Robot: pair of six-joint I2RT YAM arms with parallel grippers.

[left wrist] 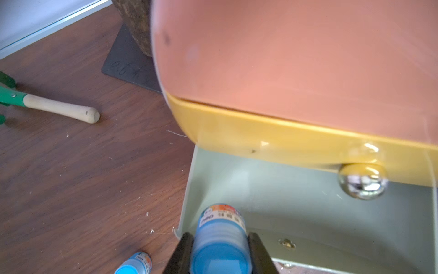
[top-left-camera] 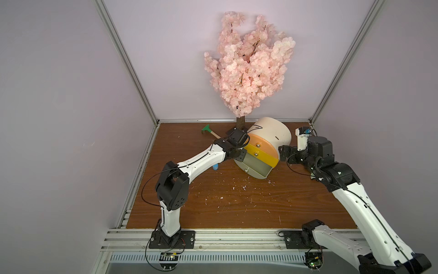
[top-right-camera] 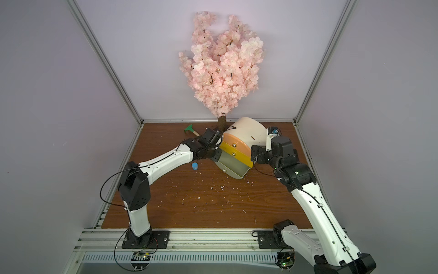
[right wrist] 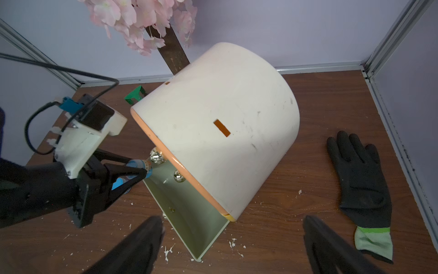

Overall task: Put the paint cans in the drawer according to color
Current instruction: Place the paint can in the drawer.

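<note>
While L end effector grips blue can at open grey drawer, R end effector wide

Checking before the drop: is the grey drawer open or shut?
Open: the grey drawer is pulled out well past the yellow front, and its inside shows in both top views.

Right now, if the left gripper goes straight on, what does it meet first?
The left gripper, shut on a blue paint can, points across the open grey drawer. First contact is probably the inside of the grey drawer, though depth is unclear.
</note>
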